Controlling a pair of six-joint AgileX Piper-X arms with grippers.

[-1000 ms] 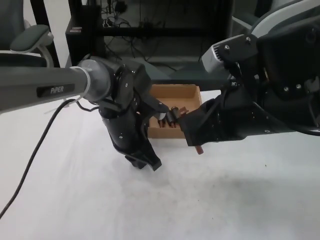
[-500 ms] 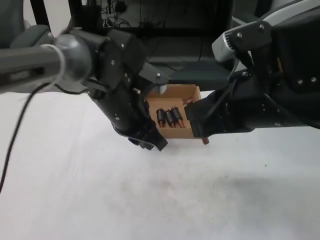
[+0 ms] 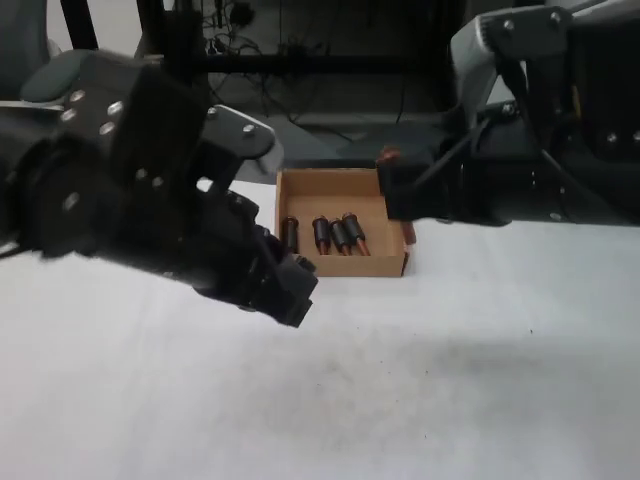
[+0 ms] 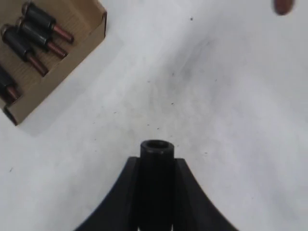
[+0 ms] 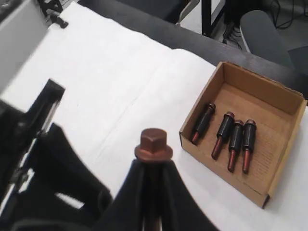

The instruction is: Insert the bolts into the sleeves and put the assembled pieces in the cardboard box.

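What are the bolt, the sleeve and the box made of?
Bolt: probably metal, coppery, with a dull shine on its six-sided head. Sleeve: matt black, metal or plastic, hard to tell. Box: plain brown cardboard with folded walls.

Copper bolt (image 5: 153, 143), black sleeve (image 4: 157, 173), tan box (image 5: 219, 167)

Lab: white bench (image 3: 450, 400), cable-strewn rack (image 3: 330, 65), office chair (image 5: 264, 29).

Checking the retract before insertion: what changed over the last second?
Both tools lifted away from the front of the brown cardboard box and spread apart: the left tool, shut on a black cylindrical sleeve, swung up and nearer the camera; the right tool, shut on a copper hex-head bolt, rose to the right. No grasp visibly changed. The box stayed put.
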